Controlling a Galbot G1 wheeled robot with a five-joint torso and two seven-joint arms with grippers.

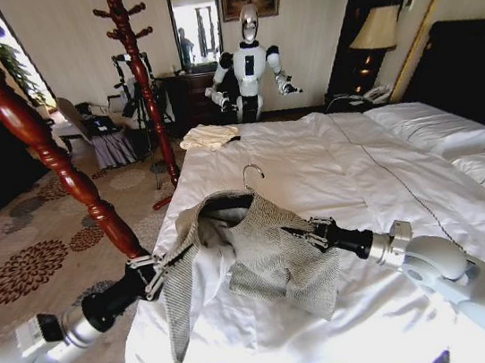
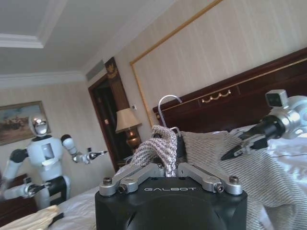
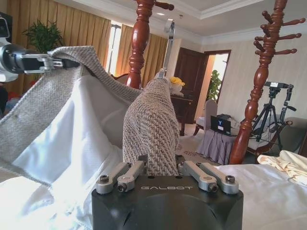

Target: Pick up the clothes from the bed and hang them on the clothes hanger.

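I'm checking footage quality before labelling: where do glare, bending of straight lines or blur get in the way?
Head view: the window blows out white and the coat stand bows from wide-angle distortion. Left wrist view: soft throughout, and the cardigan pinched by the left gripper is blurred. Right wrist view: the right gripper clamps sharp knit, and the doorway is overexposed.

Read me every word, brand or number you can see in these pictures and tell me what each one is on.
"GALBOT" on the black body of the left gripper, which is shut on the cardigan.
"GALBOT" on the black body of the right gripper, also shut on the cardigan.
The laptop screen shows a light mark, too small to read.
No other text is readable.
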